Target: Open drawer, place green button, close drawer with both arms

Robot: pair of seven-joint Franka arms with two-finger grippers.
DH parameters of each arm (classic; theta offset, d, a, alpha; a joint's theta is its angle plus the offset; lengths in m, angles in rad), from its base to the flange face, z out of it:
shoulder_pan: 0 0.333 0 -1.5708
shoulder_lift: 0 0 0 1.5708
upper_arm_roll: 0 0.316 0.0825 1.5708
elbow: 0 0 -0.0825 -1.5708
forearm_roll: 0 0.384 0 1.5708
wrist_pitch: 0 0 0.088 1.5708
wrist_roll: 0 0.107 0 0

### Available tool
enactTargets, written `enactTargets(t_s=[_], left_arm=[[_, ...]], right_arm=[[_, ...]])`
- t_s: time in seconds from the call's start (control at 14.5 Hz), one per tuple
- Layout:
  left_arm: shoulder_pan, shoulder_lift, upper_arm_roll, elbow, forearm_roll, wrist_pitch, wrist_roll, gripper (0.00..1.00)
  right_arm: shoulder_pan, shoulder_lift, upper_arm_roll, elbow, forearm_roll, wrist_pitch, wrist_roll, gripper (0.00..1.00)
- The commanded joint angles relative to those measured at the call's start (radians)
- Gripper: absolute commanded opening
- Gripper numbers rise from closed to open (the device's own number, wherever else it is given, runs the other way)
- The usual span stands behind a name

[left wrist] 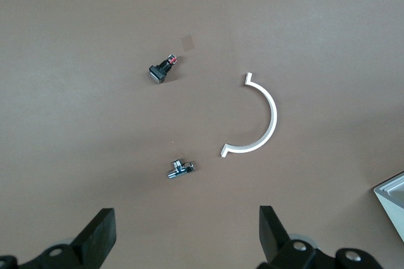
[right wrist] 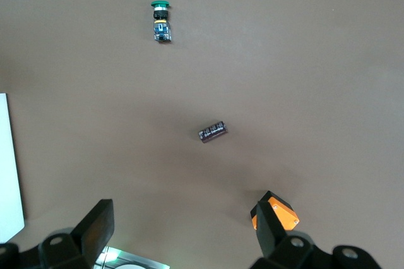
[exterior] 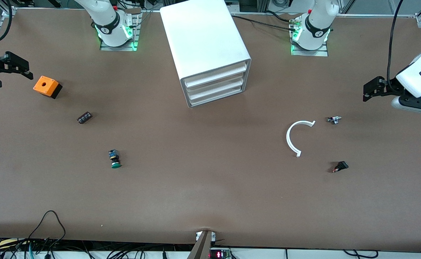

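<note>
The white cabinet (exterior: pixel 205 46) stands at the table's middle near the robots' bases. Its three alike drawers (exterior: pixel 216 86) face the front camera and are all pushed in. The button (exterior: pixel 114 159), green cap and black body, lies on its side on the table toward the right arm's end, also seen in the right wrist view (right wrist: pixel 161 21). My right gripper (exterior: pixel 26 70) hangs open and empty beside the orange box (exterior: pixel 47 86), its fingers wide apart (right wrist: pixel 183 228). My left gripper (exterior: pixel 366 91) hovers open and empty at the left arm's end (left wrist: pixel 186 234).
A small dark block (exterior: pixel 84 117) lies between the orange box and the button. Toward the left arm's end lie a white curved strip (exterior: pixel 297 138), a small metal part (exterior: pixel 334 120) and a black-and-red switch (exterior: pixel 340 166). Cables run along the table's near edge.
</note>
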Motion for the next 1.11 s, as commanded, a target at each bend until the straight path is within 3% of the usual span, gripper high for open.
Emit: enactTargets(t_s=[0.0, 0.69, 1.04], left_arm=[[-0.002, 0.008, -0.001, 0.027, 0.008, -0.023, 0.006, 1.00], [-0.006, 0.018, -0.003, 0.027, -0.003, -0.053, 0.003, 1.00], [-0.022, 0.041, -0.033, 0.029, -0.144, -0.280, 0.009, 1.00]], right_arm=[[0.006, 0.006, -0.001, 0.021, -0.008, -0.016, -0.010, 1.00], [0.003, 0.020, -0.008, 0.027, -0.002, -0.018, -0.013, 1.00], [0.000, 0.109, -0.008, 0.057, 0.003, -0.022, -0.011, 1.00]])
